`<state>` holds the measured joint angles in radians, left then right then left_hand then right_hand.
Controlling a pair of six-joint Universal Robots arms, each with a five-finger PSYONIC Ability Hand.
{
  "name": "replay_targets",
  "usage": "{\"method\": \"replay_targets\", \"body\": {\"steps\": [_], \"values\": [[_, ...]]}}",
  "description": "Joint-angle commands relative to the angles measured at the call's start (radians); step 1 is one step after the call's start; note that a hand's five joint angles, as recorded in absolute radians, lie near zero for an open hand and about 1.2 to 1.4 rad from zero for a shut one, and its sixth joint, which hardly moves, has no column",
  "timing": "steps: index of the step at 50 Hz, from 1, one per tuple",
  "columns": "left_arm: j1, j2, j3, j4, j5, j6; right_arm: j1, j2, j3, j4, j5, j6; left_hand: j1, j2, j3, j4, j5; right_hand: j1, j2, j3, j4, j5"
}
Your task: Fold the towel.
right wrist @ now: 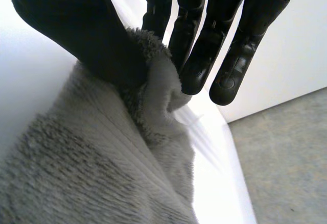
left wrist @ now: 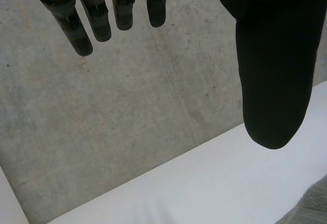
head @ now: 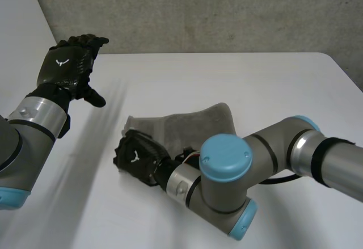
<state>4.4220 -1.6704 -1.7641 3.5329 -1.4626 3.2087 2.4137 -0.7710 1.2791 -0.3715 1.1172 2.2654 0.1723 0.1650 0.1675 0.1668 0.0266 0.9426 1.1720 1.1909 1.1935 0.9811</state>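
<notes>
We've got a bright, evenly lit table (head: pixel 238 73) from the head camera, the light soft across it. At the right wrist, the table burns out white beside the towel (right wrist: pixel 76 173). At the left wrist, the left hand (left wrist: pixel 276 55) reads near-black against the pale wall (left wrist: pixel 127 106).

Left hand (head: pixel 65 64) raised, fingers (left wrist: pixel 72 30) straight; right hand (head: pixel 136 158) low, pinching the towel (head: pixel 198 121).

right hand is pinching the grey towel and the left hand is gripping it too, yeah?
Not quite. The left hand is not gripping the towel: the head view shows it open, raised off to the side and apart from the towel. The right hand does pinch the grey towel between thumb and fingers.
</notes>
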Motion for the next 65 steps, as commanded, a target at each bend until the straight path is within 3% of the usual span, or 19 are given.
{"method": "replay_targets", "body": {"steps": [1, 3, 8, 13, 17, 20, 22, 23, 24, 25, 26, 28, 34, 36, 42, 47, 54, 61, 65], "values": [[-0.004, -0.038, 0.018, 0.008, 0.001, 0.003, -0.005, -0.073, 0.035, 0.028, 0.050, 0.111, 0.002, 0.010, 0.007, 0.008, -0.027, -0.768, -0.997, -1.016, -1.019, -0.981], [-0.009, -0.055, 0.031, 0.008, 0.002, 0.005, -0.031, -0.111, 0.048, 0.054, 0.084, 0.174, 0.002, 0.010, 0.007, 0.008, -0.027, -0.768, -0.997, -1.016, -1.019, -0.981], [-0.059, -0.155, 0.109, -0.025, 0.002, 0.003, -0.235, -0.258, 0.121, 0.184, 0.174, 0.443, 0.006, 0.013, 0.011, 0.011, -0.023, -0.768, -0.997, -1.016, -1.019, -0.981], [-0.154, -0.245, 0.161, -0.089, -0.018, 0.013, -0.344, -0.300, 0.179, 0.264, 0.155, 0.568, 0.009, 0.016, 0.014, 0.014, -0.020, -0.768, -0.997, -1.016, -1.019, -0.981], [-0.210, -0.319, 0.190, -0.140, -0.050, 0.054, -0.409, -0.304, 0.218, 0.305, 0.125, 0.576, 0.009, 0.016, 0.014, 0.014, -0.020, -0.768, -0.997, -1.016, -1.019, -0.981], [-0.254, -0.391, 0.210, -0.190, -0.120, 0.134, -0.455, -0.295, 0.258, 0.321, 0.096, 0.548, 0.009, 0.016, 0.014, 0.014, -0.020, -0.768, -0.997, -1.016, -1.019, -0.981], [-0.286, -0.446, 0.222, -0.212, -0.221, 0.228, -0.462, -0.289, 0.269, 0.316, 0.093, 0.531, 0.003, 0.010, 0.008, 0.009, -0.026, -0.753, -0.982, -1.001, -1.004, -0.966], [-0.286, -0.446, 0.222, -0.212, -0.222, 0.229, -0.462, -0.289, 0.269, 0.316, 0.093, 0.531, 0.003, 0.010, 0.008, 0.009, -0.026, -0.752, -0.981, -1.000, -1.003, -0.965], [-0.300, -0.471, 0.226, -0.210, -0.281, 0.281, -0.469, -0.281, 0.281, 0.313, 0.093, 0.510, 0.002, 0.010, 0.007, 0.008, -0.027, -0.636, -0.865, -0.884, -0.887, -0.849], [-0.300, -0.471, 0.226, -0.210, -0.282, 0.281, -0.472, -0.268, 0.289, 0.312, 0.098, 0.488, 0.002, 0.010, 0.007, 0.008, -0.027, -0.498, -0.727, -0.746, -0.749, -0.711], [-0.306, -0.479, 0.227, -0.209, -0.324, 0.316, -0.472, -0.267, 0.289, 0.312, 0.098, 0.488, 0.002, 0.010, 0.007, 0.008, -0.027, -0.497, -0.726, -0.745, -0.747, -0.710], [-0.309, -0.483, 0.227, -0.209, -0.337, 0.333, -0.478, -0.243, 0.295, 0.310, 0.107, 0.451, 0.002, 0.010, 0.007, 0.008, -0.027, -0.248, -0.478, -0.496, -0.499, -0.461], [-0.328, -0.479, 0.227, -0.203, -0.335, 0.338, -0.481, -0.220, 0.298, 0.284, 0.113, 0.425, 0.002, 0.010, 0.007, 0.008, -0.027, 0.096, -0.133, -0.152, -0.154, -0.116], [-0.340, -0.470, 0.227, -0.198, -0.335, 0.338, -0.487, -0.218, 0.301, 0.258, 0.134, 0.408, 0.002, 0.010, 0.007, 0.008, -0.027, 0.452, 0.222, 0.203, 0.201, 0.239], [-0.394, -0.410, 0.223, -0.175, -0.338, 0.338, -0.515, -0.255, 0.333, 0.252, 0.205, 0.341, 0.002, 0.010, 0.007, 0.008, -0.027, 0.454, 0.224, 0.205, 0.203, 0.241], [-0.398, -0.335, 0.212, -0.167, -0.335, 0.338, -0.542, -0.410, 0.416, 0.229, 0.243, 0.116, 0.002, 0.010, 0.007, 0.008, -0.027, 0.454, 0.224, 0.205, 0.203, 0.241], [-0.388, -0.259, 0.207, -0.169, -0.337, 0.333, -0.519, -0.459, 0.388, 0.218, 0.337, -0.093, 0.002, 0.010, 0.007, 0.008, -0.027, 0.454, 0.224, 0.205, 0.203, 0.241], [-0.340, -0.197, 0.181, -0.167, -0.343, 0.330, -0.291, -0.415, 0.290, 0.183, 0.360, -0.148, 0.002, 0.010, 0.007, 0.008, -0.027, 0.454, 0.224, 0.205, 0.203, 0.241], [-0.309, -0.166, 0.163, -0.167, -0.341, 0.327, -0.133, -0.331, 0.302, 0.148, 0.256, -0.249, 0.002, 0.010, 0.007, 0.008, -0.027, 0.454, 0.224, 0.205, 0.203, 0.241]]}}
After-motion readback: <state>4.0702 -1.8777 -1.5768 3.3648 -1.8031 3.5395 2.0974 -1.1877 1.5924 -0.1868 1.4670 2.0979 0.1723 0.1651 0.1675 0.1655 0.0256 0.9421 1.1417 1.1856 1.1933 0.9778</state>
